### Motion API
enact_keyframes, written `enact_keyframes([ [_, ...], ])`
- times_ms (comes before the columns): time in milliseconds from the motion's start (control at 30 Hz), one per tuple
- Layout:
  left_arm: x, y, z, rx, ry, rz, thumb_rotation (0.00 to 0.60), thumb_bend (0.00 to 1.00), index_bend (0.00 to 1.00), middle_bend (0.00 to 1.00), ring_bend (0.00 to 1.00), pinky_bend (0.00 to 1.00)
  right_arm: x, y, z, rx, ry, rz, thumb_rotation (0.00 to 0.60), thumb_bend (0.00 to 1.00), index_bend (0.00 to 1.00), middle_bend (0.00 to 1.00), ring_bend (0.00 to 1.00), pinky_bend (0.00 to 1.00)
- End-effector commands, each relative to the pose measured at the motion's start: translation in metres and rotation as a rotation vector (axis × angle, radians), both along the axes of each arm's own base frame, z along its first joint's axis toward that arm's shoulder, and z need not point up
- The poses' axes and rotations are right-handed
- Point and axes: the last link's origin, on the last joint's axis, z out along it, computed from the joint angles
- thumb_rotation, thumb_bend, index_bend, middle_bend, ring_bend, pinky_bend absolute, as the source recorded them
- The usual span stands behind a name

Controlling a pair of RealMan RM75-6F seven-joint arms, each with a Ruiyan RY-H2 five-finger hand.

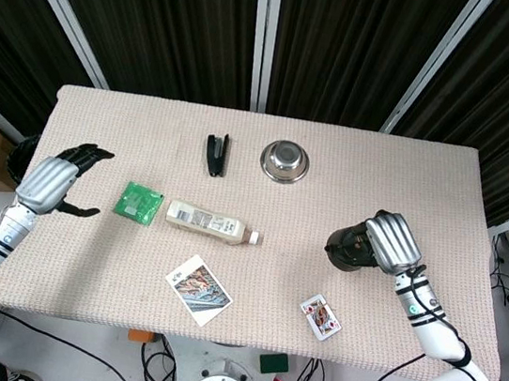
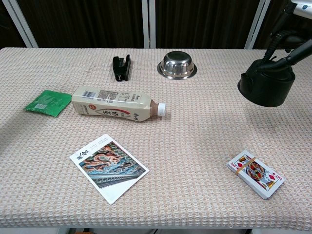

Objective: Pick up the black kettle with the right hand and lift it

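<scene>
Right hand [image 1: 391, 245] is clenched on the black kettle [image 2: 266, 86], held clear of the table [image 2: 195, 126] at right of frame; lifting appears nearly done.

Woven-cloth table [image 1: 408, 174]: stapler [image 1: 216, 153], steel bowl [image 1: 285, 161], green packet [image 1: 140, 202], bottle [image 1: 212, 222], postcard [image 1: 199, 289], cards [image 1: 322, 316].

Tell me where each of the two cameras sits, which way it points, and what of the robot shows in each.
Head view: high above the near table edge, looking steeply down on the table; shows both arms, the open left hand and the right hand gripping the black kettle.
Chest view: low at the near edge, looking across the tabletop toward the curtains; only the right hand's fingers show, top right.
Shared: kettle, milk tea bottle, steel bowl, playing cards.
</scene>
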Motion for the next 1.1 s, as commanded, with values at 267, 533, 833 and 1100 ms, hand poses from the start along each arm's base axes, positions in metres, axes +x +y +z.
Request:
enact_keyframes([
  [267,-0.001,0.001,-0.003,-0.007,-0.003,0.004,0.599,0.03,0.15,0.15,0.07,0.18,0.0,-0.001,0.001,-0.017,-0.016,-0.003,0.508,0.17,1.0,1.0,1.0,0.67],
  [533,-0.004,0.001,-0.003,-0.008,-0.004,0.008,0.598,0.03,0.15,0.15,0.08,0.18,0.0,-0.002,-0.001,-0.006,-0.01,-0.005,0.515,0.22,1.0,1.0,1.0,0.69],
  [833,-0.007,0.002,-0.005,-0.012,-0.005,0.013,0.598,0.03,0.15,0.15,0.08,0.18,0.002,-0.006,-0.002,-0.003,0.003,-0.001,0.519,0.32,1.0,1.0,1.0,0.69],
  [1100,-0.009,0.004,-0.005,-0.01,-0.01,0.017,0.598,0.03,0.15,0.15,0.07,0.18,0.004,-0.014,-0.005,-0.014,0.05,0.017,0.582,0.35,1.0,1.0,1.0,0.7],
])
